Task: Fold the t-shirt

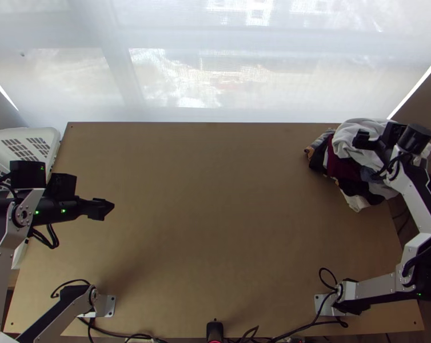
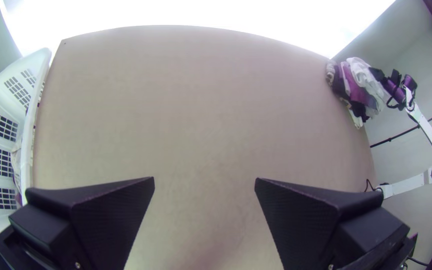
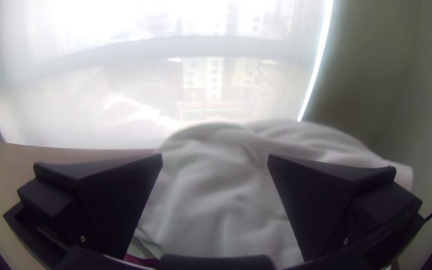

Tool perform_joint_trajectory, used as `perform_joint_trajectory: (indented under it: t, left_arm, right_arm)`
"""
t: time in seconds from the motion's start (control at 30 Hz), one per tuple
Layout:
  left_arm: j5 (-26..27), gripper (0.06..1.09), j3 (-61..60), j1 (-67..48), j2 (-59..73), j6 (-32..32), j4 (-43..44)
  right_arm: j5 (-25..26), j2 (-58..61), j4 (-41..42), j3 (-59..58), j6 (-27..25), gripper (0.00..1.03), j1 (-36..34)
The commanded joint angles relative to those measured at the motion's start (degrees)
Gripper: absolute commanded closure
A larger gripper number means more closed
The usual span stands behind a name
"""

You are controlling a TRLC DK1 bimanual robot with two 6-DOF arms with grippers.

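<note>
The white cloth [image 1: 345,145], probably the t-shirt, lies bunched on top of a heap of clothes [image 1: 342,166] at the upper right of the top view, with no clear long axis. The right pincer [image 1: 361,139] is far nearer: it overlaps the cloth there, its fingers wide apart with nothing gripped. Whether they touch the fabric I cannot tell. The next move probably calls for lowering onto the cloth and closing on one layer; a neighbouring garment could come along.

The left pincer [image 1: 104,209], also wide and holding nothing, is at mid-left, well apart. The brown table [image 1: 215,200] stretches leftward from the heap towards a white basket [image 1: 51,135]; its broad middle should suit spreading and folding.
</note>
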Motion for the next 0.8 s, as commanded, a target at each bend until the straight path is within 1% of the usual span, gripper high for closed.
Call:
perform_joint_trajectory:
  t: [0.0,0.1,0.23,0.4,0.47,0.53,0.6,0.63,0.67,0.7,0.77]
  left_arm:
    - [0.0,0.11,1.1,-0.1,-0.9,-1.3,1.8]
    - [0.0,0.1,1.8,-0.1,-1.5,-1.7,2.7]
    - [-0.2,0.11,2.5,-0.1,-3.7,-1.6,4.6]
    - [-0.3,0.11,0.3,0.1,-8.9,-1.6,7.5]
    - [-0.5,0.11,-2.4,0.5,-11.6,-1.6,8.4]
    - [-1.8,0.11,-5.8,1.2,-14.8,-1.9,9.0]
    - [-2.4,0.1,-9.2,1.4,-18.5,-2.2,9.4]
    - [-3.4,0.1,-11.1,1.4,-20.7,-2.1,9.9]
    - [-4.5,0.11,-13.0,1.4,-23.1,-1.6,10.7]
    - [-6.3,0.1,-15.2,1.4,-26.1,-0.7,11.9]
    - [-11.0,0.1,-20.0,1.5,-32.4,1.2,16.5]
  right_arm:
    - [-0.9,-5.8,-4.6,7.8,0.4,0.05,2.6]
    - [-0.9,-7.8,-7.1,11.4,2.1,0.05,4.3]
    - [-0.9,-14.2,-7.2,10.8,5.4,0.05,8.6]
    - [-0.6,-24.8,-7.0,2.9,5.2,0.05,17.1]
    - [0.5,-28.8,-7.0,-1.1,5.0,0.05,19.8]
    - [3.8,-32.8,-6.8,-6.3,4.6,0.05,22.8]
    - [9.9,-37.6,-6.3,-12.6,5.6,0.05,26.8]
    - [13.4,-41.1,-2.5,-17.5,5.6,0.05,28.9]
    - [17.2,-45.0,4.7,-23.5,5.0,0.05,30.9]
    - [19.8,-49.0,9.2,-28.9,3.0,0.05,33.2]
    - [22.8,-55.8,10.2,-35.7,0.7,0.05,38.3]
